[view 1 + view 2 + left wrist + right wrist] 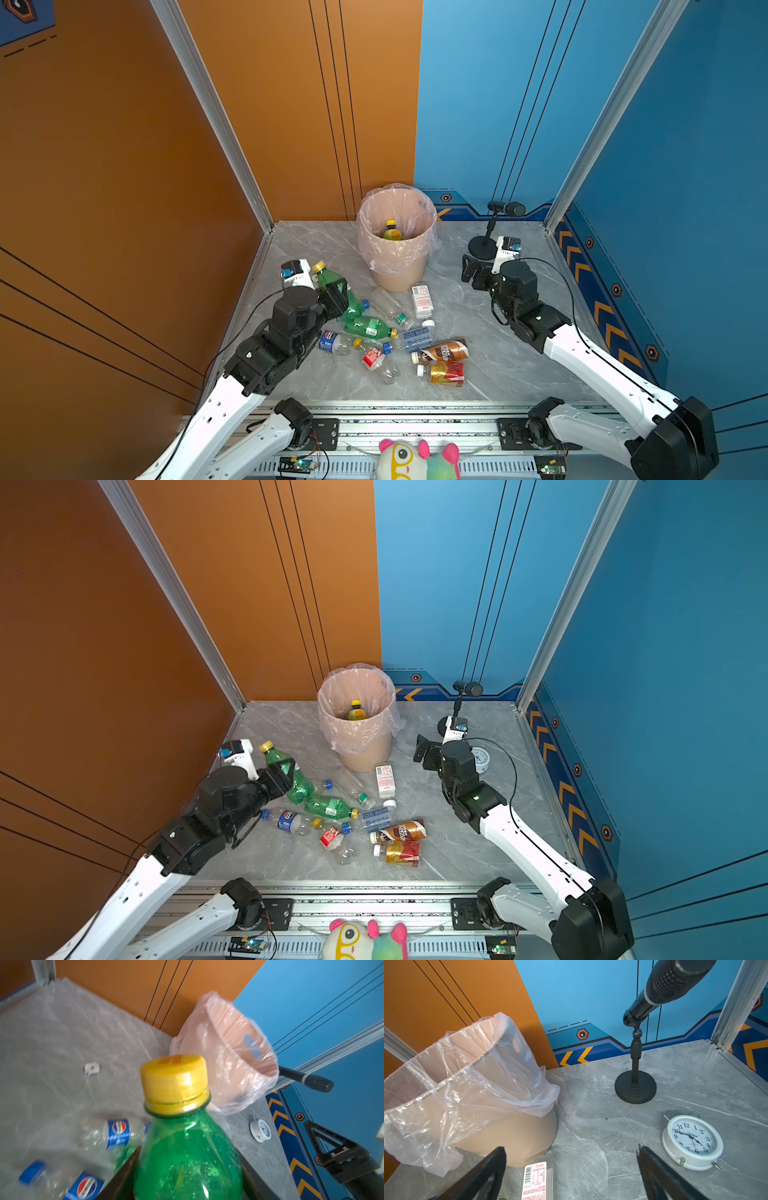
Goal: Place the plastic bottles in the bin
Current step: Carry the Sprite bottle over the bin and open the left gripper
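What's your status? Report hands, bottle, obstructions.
Left hand shut on green bottle. Right hand open, empty. One bottle in bin, pile on table. Path to bin looks clear.

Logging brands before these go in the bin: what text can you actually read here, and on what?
"Soda water": clear white-capped bottle.
"NESCAFE", apparently: brown bottle.
"1" to "12": white clock dial.
Pepsi logo, wording blurred: blue label of a clear bottle.
Too small to read: barcode label, red-gold bottle, print under the clock's hands.
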Motion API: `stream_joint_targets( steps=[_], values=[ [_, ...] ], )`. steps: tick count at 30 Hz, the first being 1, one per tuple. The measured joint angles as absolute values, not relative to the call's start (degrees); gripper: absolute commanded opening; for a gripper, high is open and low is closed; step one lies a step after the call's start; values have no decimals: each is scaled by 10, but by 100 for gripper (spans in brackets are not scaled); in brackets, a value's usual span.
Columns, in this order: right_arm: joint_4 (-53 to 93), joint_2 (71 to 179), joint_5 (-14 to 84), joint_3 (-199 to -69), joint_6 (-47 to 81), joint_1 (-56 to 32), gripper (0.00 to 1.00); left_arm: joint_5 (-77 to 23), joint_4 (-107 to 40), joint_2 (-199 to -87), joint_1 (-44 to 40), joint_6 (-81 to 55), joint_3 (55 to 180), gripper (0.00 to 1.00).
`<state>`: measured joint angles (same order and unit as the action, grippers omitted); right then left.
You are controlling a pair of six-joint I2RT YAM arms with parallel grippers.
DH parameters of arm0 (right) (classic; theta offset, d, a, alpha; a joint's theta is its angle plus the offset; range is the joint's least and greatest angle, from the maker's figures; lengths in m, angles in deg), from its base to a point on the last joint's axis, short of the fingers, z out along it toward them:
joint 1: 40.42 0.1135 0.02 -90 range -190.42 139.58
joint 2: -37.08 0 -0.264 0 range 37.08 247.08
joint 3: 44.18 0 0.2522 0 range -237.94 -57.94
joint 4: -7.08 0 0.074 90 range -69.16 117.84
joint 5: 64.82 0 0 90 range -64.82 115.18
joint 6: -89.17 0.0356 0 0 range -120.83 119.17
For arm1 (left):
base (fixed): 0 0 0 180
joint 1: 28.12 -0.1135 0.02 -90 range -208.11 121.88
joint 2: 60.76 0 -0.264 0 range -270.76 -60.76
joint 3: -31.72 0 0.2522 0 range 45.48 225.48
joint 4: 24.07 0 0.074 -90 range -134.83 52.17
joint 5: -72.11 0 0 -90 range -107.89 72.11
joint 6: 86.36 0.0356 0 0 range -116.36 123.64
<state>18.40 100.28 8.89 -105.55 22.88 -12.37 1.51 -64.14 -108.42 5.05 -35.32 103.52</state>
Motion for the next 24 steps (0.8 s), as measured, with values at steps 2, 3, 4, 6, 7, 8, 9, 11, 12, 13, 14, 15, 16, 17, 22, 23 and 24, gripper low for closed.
stream_joint_targets(
  steps=[2,3,4,6,7,8,9,11,12,13,14,15,16,17,22,23,24],
  values=[
    [187,994,89,-1051,233,-125,100,14,-600,-1150,48,-297,1096,60],
    [188,989,89,-1049,233,-125,100,11,-584,-1179,47,-277,1121,60],
    [189,983,89,-1045,234,-126,100,4,-568,-1216,46,-254,1153,60],
    [190,971,89,-1040,237,-128,100,-10,-542,-1286,44,-217,1211,60],
    [192,967,89,-1039,237,-130,100,-19,-534,-1320,42,-198,1242,60],
    [193,962,89,-1038,238,-131,100,-27,-529,-1356,40,-179,1277,60],
    [194,959,89,-1037,239,-132,100,-32,-524,-1382,39,-165,1303,60],
    [196,953,89,-1035,244,-133,100,-45,-516,-1447,35,-136,1370,60],
    [197,951,90,-1033,248,-135,100,-50,-514,-1469,33,-127,1395,60],
    [199,950,91,-1033,250,-136,100,-58,-512,-1499,29,-118,1428,60],
    [200,949,94,-1032,253,-138,100,-65,-511,-1527,25,-109,1459,60],
    [201,948,97,-1031,255,-139,100,-70,-511,-1550,21,-102,1485,60],
    [202,947,100,-1031,258,-140,100,-77,-515,-1579,17,-95,1519,60],
    [204,946,101,-1031,261,-141,100,-82,-516,-1607,14,-89,1551,60],
    [206,939,102,-1030,263,-144,100,-110,-538,-1717,9,-71,1664,60],
    [209,936,102,-1030,263,-145,100,-114,-544,-1734,9,-68,1678,60],
    [209,934,102,-1029,263,-146,100,-117,-550,-1749,8,-66,1690,60]
  ],
)
